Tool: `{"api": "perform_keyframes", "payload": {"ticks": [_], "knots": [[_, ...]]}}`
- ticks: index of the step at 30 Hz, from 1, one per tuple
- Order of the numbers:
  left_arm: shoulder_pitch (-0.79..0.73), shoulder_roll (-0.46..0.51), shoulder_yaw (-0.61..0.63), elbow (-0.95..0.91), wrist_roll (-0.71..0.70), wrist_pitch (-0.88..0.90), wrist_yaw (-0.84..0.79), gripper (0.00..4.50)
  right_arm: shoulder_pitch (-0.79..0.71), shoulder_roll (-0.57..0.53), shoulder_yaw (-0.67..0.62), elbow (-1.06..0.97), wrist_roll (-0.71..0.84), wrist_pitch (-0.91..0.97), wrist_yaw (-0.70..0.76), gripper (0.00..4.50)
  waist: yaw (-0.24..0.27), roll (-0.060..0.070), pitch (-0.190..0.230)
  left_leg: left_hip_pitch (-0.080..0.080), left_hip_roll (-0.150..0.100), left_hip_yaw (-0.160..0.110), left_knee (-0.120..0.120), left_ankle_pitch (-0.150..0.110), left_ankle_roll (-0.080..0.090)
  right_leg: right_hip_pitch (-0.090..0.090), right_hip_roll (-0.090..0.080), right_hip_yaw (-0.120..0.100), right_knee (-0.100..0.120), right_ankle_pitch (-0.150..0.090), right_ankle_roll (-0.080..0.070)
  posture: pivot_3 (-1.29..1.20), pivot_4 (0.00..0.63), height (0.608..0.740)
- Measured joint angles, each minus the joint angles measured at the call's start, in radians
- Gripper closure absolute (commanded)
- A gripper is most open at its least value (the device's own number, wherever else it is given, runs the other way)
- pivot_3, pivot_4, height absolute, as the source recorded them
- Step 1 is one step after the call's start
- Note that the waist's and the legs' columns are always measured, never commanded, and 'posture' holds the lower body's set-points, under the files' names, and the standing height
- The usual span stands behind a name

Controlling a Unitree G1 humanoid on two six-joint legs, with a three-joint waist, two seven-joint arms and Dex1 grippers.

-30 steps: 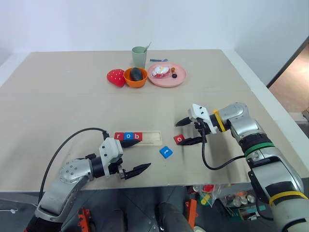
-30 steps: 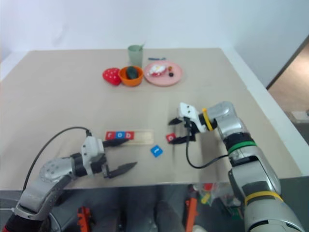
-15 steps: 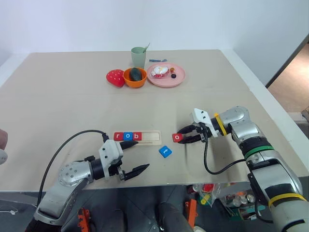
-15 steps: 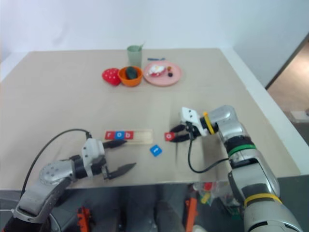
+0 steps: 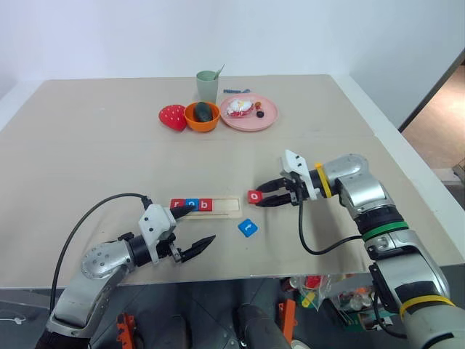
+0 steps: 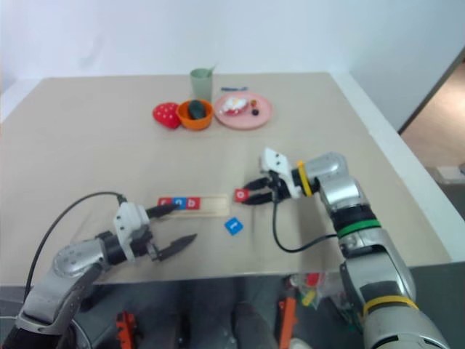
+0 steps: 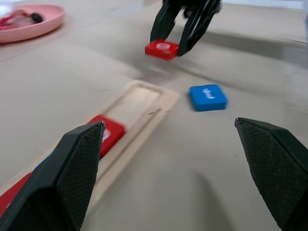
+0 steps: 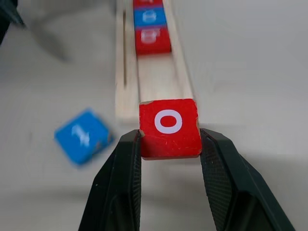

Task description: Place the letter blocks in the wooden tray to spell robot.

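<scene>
Right gripper [image 5: 266, 198] now has the red o tile [image 5: 253, 196] pinched between its two black fingers, and that's the big change: a second ago the jaws were spread wide around that tile while it sat flat on the table [image 5: 87, 145], half a second ago they'd closed on it, and now it's lifted clear and carried toward the left of the frame. In the right wrist view the o tile [image 8: 169, 127] sits square between the pads, letter up, lined up almost dead-on with the open end of the wooden tray [image 8: 161, 82].

So for the task I'd say we're mid-carry on letter four. The tray [image 5: 227, 206] in the lower middle of the head view already holds r, o, b [image 5: 192, 205] packed at its left end, with two empty slots on its right half. The blue t tile [image 5: 247, 227] lies loose on the table just below the tray's right end, tilted a bit, so that one's next in my book.

Pose-wise, the right arm comes in from the right edge of the frame, wrist bent so the fingers point toward the left and slightly down, tile hovering just off the tray's right end, not yet over a slot.

Left gripper [image 5: 190, 233] sits in the lower left with jaws spread wide, holding nothing, upper fingertip close to the tray's left end. It has slid a little toward the left since a second ago.
</scene>
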Motion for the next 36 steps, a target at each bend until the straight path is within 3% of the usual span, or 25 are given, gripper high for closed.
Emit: {"api": "perform_keyframes", "payload": {"ticks": [4, 9, 36], "knots": [[0.006, -0.006, 0.018, 0.004, 0.000, 0.005, 0.018, 0.00, 0.017, 0.067, 0.019, -0.163, -0.018, 0.111, -0.111, 3.34, 0.002, 0.000, 0.000, -0.001, 0.000, -0.001, 0.000, 0.000, -0.001, 0.000, 0.000, -0.002, 0.000, 0.000, 0.000, 0.00, 0.150, 0.740], [0.010, -0.015, 0.023, 0.003, 0.000, 0.017, 0.041, 0.00, 0.068, 0.094, 0.080, -0.224, -0.056, 0.174, -0.179, 3.34, 0.003, 0.000, 0.000, -0.001, -0.001, -0.001, 0.000, 0.001, -0.002, 0.000, -0.002, -0.002, 0.000, 0.000, 0.001, 0.00, 0.150, 0.740], [0.042, -0.017, 0.022, -0.042, 0.000, 0.026, 0.082, 0.00, 0.032, 0.168, 0.131, -0.134, -0.106, 0.123, -0.240, 3.34, 0.002, 0.000, 0.000, -0.001, 0.000, -0.002, 0.000, 0.001, -0.002, 0.000, 0.000, -0.003, 0.000, 0.000, 0.000, 0.00, 0.150, 0.740]]}}
